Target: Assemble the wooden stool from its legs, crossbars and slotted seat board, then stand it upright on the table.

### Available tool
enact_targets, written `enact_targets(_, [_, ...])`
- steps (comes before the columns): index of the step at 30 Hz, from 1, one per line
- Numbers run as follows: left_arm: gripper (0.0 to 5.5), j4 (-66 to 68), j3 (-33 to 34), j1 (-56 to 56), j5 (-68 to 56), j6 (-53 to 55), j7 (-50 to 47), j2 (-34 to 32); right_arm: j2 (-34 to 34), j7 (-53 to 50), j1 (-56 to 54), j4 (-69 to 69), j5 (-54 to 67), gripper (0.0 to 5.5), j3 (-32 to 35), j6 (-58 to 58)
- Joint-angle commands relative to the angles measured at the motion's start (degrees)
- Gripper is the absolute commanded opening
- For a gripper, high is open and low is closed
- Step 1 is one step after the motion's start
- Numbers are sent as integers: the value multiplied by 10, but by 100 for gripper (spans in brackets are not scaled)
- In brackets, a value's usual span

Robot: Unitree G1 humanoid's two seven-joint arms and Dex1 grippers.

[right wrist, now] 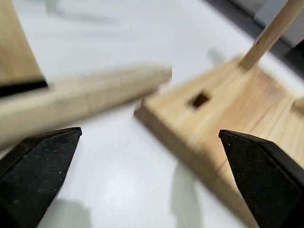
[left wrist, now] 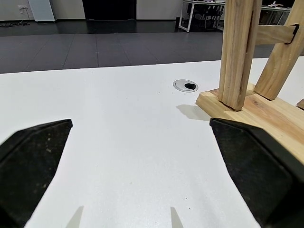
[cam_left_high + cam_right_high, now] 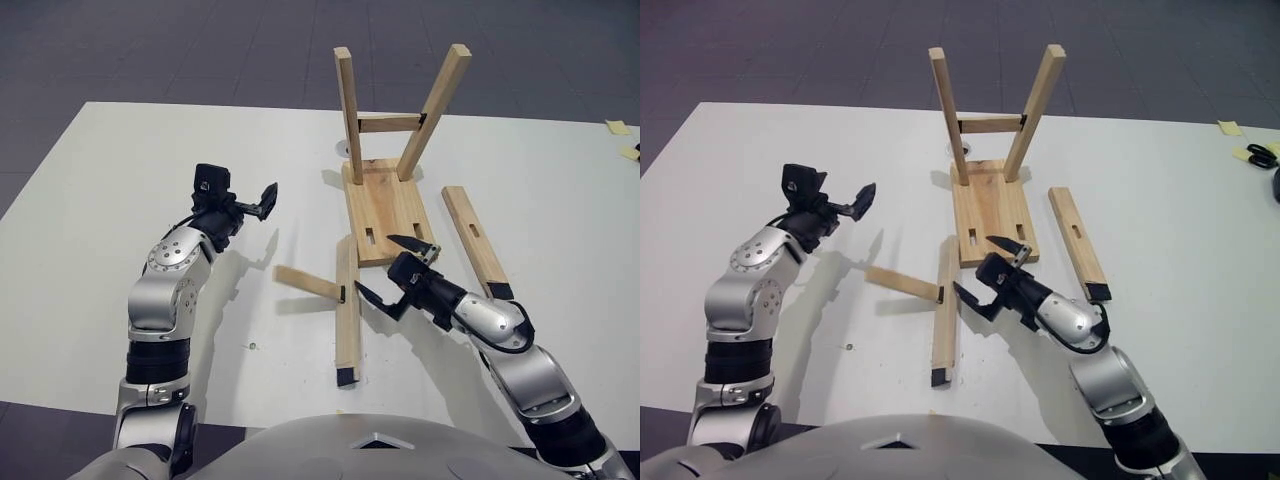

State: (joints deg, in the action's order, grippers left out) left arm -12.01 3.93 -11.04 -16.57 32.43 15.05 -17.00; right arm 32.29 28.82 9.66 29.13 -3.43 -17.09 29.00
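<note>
Four pale square-sectioned wooden legs are on your white table [image 3: 150, 170]. Two upright legs [image 3: 347, 110] stand in the flat, light-wood slotted seat board [image 3: 385, 210], which lies toward the table's far edge. They are joined near mid-height by one short upper crossbar [image 3: 388, 123]. The third, lying leg [image 3: 347, 315] rests flat, running from the board's near end toward the near edge. It has a black cap on its near tip and a second crossbar [image 3: 305, 283] sticking out to the left. The fourth, loose leg [image 3: 475, 240], also black-tipped, lies just right of the board.

In the board's near end you can see two rectangular slots, both open.

Your right gripper [image 3: 375, 262] hangs over the board's near end, beside the lying leg, with its black fingers spread and gripping nothing. Your left gripper [image 3: 262, 205] is raised over bare table well left of the board, fingers likewise wide apart. A round metal grommet [image 2: 185, 85] sits in the table beyond the board.
</note>
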Motion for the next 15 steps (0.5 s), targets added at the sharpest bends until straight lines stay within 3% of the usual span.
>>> enact_targets(1, [538,-1,-4,-2,10,0,4,-6,7,2,9,-6,-8,540,2,24])
enact_targets(9, [538,-3,-9,0,18,-2,10,-5,-7,-3,1,-5,-8,540,-6,24])
enact_targets(15, [538,4,10,-14,17,-6,6,-10,-25,27,-57,-19,-14,540,-67,29])
